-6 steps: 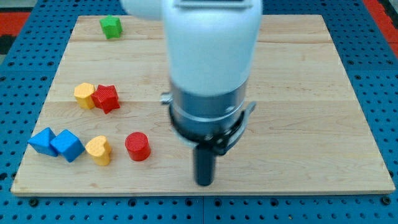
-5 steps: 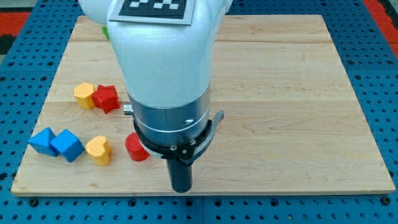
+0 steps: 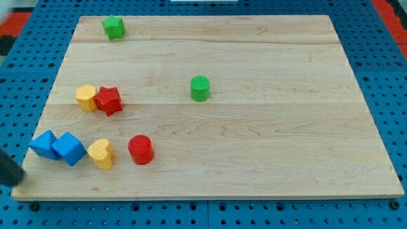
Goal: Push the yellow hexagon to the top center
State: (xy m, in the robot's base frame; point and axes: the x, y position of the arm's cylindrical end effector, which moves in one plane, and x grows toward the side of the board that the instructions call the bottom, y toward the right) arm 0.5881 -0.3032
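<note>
**Camera view: yellow hexagon parked at the left, rod down in the corner**

Camera view gives us the wooden tabletop point(image 3: 286, 127) wide open. The yellow hexagon point(image 3: 86, 97) sits at the view's left, about mid-height, touching the red star-shaped block point(image 3: 109, 100) on its right side. It looks compact, with no clear long axis or heading to call.

Up at the view's top left, a green block point(image 3: 113, 27) stands alone, its shape hard to read. Near the middle is a green cylinder point(image 3: 200, 88), upright and well apart from everything. Down at the lower left two blue blocks point(image 3: 43, 144) point(image 3: 68, 148) touch each other, a yellow heart point(image 3: 101, 153) just beside them, then a red cylinder point(image 3: 140, 149) near that.

My tip point(image 3: 13, 181) is a dark blur at the bottom-left edge, below the blue pair and well apart from the hexagon. There is no gripper on this arm, so nothing is held.
</note>
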